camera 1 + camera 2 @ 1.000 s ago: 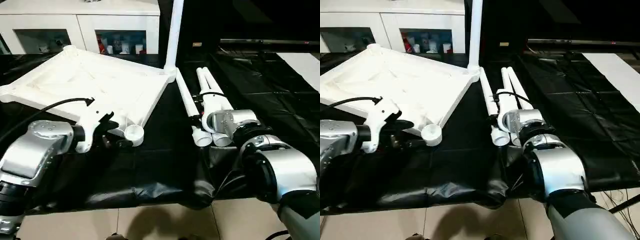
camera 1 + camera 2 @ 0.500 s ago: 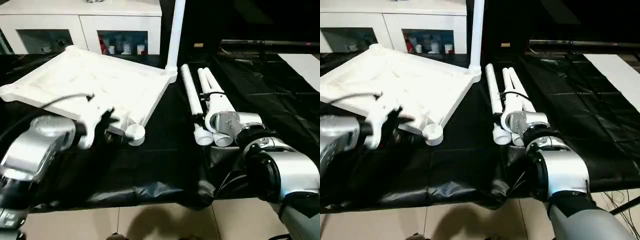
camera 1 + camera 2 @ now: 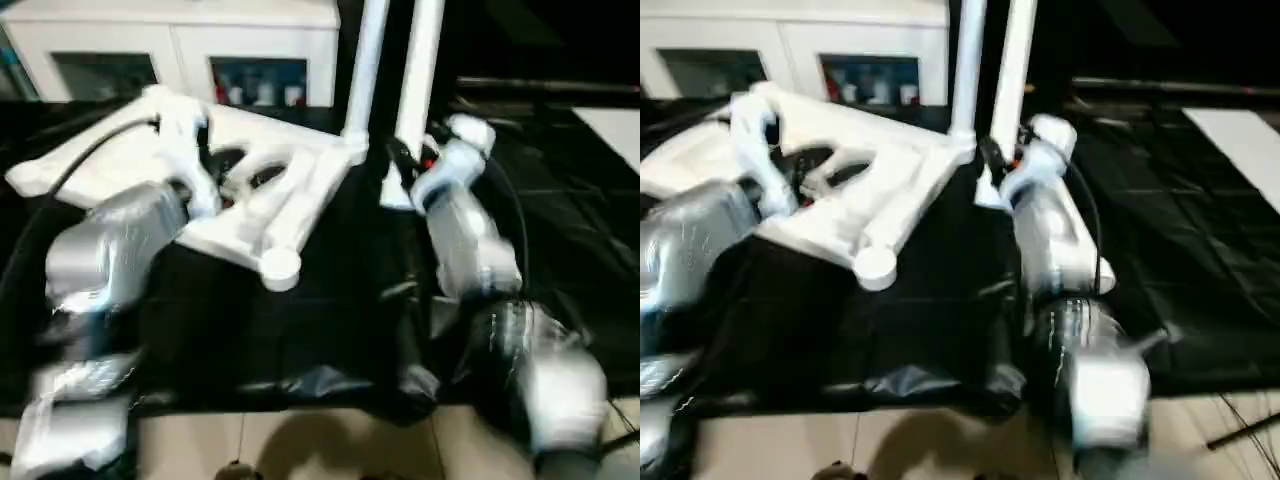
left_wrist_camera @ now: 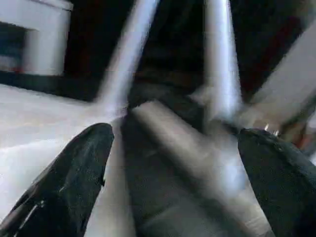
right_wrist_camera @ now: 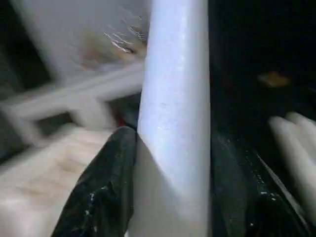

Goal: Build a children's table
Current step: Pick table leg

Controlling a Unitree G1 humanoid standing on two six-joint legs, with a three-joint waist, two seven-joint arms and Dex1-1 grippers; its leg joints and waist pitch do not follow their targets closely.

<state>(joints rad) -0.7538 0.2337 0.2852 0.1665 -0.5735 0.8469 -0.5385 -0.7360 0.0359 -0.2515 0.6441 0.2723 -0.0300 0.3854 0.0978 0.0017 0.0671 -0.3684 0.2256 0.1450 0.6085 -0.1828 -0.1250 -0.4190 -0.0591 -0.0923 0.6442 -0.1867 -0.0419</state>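
Your right gripper (image 5: 170,197) is clamped on a white table leg (image 5: 175,98): in the right wrist view the tube rises between the two black fingers (image 5: 106,187), one pressed against each side of it. From the head views you see that leg (image 3: 418,70) standing nearly upright, just beside a second upright leg (image 3: 365,70) whose foot sits in the far corner socket of the table top (image 3: 300,190).

The top lies underside up on the black sheet (image 3: 330,320), tilted, with its near round corner socket (image 3: 281,268) empty and pointing towards you. The held leg stands just right of the top's right edge, not in any socket that you can make out.

Your left gripper (image 4: 173,173) is spread wide and has hold of nothing; its fingers (image 4: 74,177) stand far apart, and between them you look across the white top towards the two upright legs. In the head views that gripper (image 3: 235,170) hovers over the ribbed underside, near the middle of the top. Whether it touches the plastic cannot be told through the blur.

A white cabinet (image 3: 170,45) with glass doors stands behind the table.
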